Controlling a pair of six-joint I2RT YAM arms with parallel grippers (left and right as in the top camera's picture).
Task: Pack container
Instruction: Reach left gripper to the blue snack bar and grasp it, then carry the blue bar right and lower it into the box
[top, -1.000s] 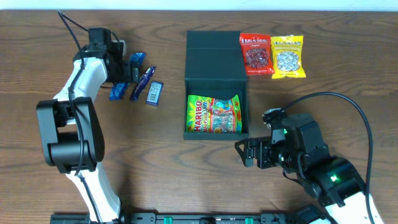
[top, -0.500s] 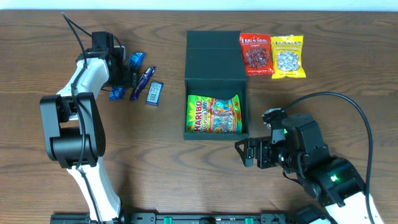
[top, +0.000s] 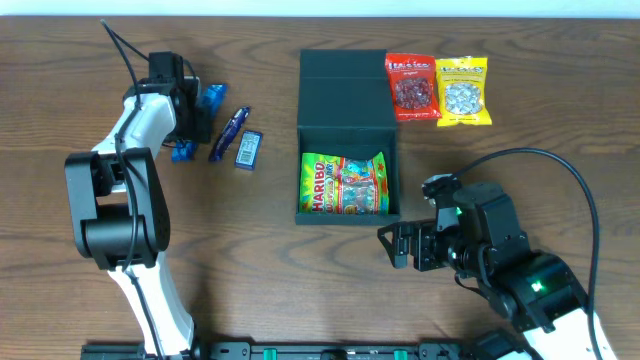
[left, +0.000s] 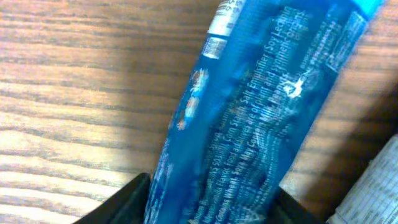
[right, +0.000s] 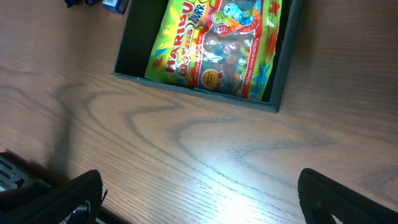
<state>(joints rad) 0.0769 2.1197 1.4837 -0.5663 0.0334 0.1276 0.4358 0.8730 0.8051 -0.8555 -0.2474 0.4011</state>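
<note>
Plain brown wood-grain surface, nothing else going on in the background. The container (top: 347, 130) is a dark green box with its flap lid thrown back. It sits just ahead of the right jaws and well off to one side of the left jaws, with a few loose bars in between. A Haribo bag (top: 343, 184) is already lying in it. A red candy bag (top: 410, 87) and a yellow candy bag (top: 463, 90) wait just beside each other on the far side of the box from the right jaws. The left jaws straddle a blue snack bar (left: 261, 112), which runs right through the gap with the wrapper touching both sides. I honestly can't tell if that's a proper pinch or just contact. The right jaws are spread wide with nothing in them, over bare wood just short of the box's front wall. So I'd call this the pickup of the next item. The next move probably needs a firm bite on that slick wrapper. Then it's a lift clear of the purple bar (top: 228, 133) and the white-labelled bar (top: 248, 149) lying near the left jaws, and a carry over to the box. The bar likely ends up on top of the Haribo bag, since that fills most of the floor.
</note>
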